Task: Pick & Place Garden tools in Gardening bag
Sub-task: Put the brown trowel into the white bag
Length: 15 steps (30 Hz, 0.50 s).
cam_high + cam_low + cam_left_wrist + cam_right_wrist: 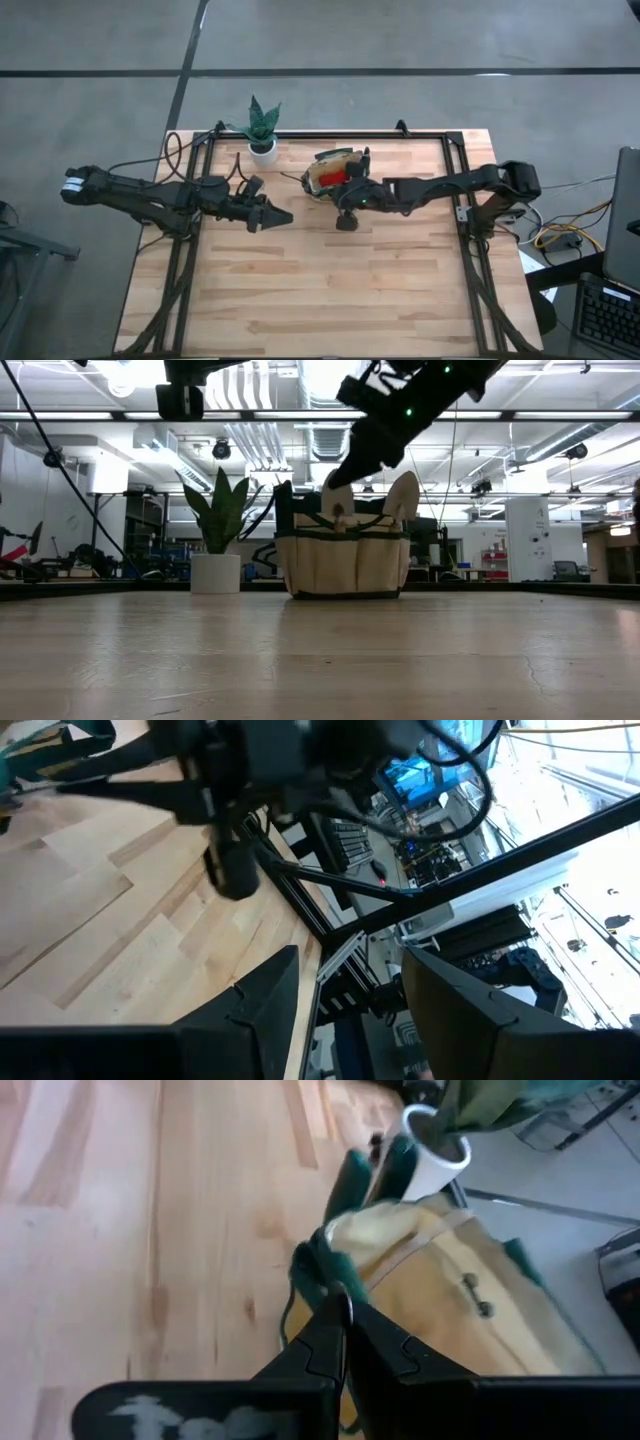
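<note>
— Bare wooden planks of the table (320, 660) are seen nearest in the low view. What is found at the left?

— At about nine o'clock of the table's centre in the high view, the left gripper (272, 215) is held above the wood, well apart from everything. Its fingers (255, 1010) are spread, with nothing between them, as is shown in the left wrist view.

— And further right?

— At roughly eleven o'clock, near the far edge, a green plant in a white pot (262, 132) is stood upright. Just right of it, at about twelve o'clock, the gardening bag (333, 172) is placed, upright in the low view, with a red soft item (330, 174) seen inside it from above. Two pale tool ends (402, 496) are seen rising from the bag's top in the low view; the rest is hidden.

— Where is the right gripper?

— The right gripper (345, 1320) is positioned over the bag's edge at its six o'clock side. Its fingers are pressed together, and whether the dark green trim (318, 1270) is pinched cannot be told.
</note>
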{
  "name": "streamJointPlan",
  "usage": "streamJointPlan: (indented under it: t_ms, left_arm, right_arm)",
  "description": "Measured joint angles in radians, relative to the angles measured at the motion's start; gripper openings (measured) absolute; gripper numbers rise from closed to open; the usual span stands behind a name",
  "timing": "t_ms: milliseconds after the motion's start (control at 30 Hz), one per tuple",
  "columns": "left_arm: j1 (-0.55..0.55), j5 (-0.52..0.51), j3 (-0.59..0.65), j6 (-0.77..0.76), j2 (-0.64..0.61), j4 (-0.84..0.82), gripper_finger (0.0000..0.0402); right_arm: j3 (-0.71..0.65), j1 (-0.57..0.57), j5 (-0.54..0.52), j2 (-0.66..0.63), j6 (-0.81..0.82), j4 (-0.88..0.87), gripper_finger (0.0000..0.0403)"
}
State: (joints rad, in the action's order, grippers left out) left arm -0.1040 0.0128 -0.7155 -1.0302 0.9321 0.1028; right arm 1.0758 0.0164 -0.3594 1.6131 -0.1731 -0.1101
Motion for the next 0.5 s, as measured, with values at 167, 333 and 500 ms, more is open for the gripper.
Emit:
streamJointPlan:
  t_ms: [167, 333, 500]
  left_arm:
    - [0.000, 0.000, 0.000, 0.000, 0.000, 0.000, 0.0182]
    - [0.000, 0.000, 0.000, 0.001, 0.000, -0.014, 0.0182]
    - [0.000, 0.000, 0.000, 0.014, 0.001, -0.015, 0.0182]
  right_arm:
    - [0.016, 0.003, -0.007, 0.045, 0.059, -0.003, 0.0008]
    - [0.043, 0.004, -0.006, 0.051, 0.109, -0.020, 0.0009]
    - [0.101, 0.005, 0.001, 0.024, 0.144, -0.089, 0.0013]
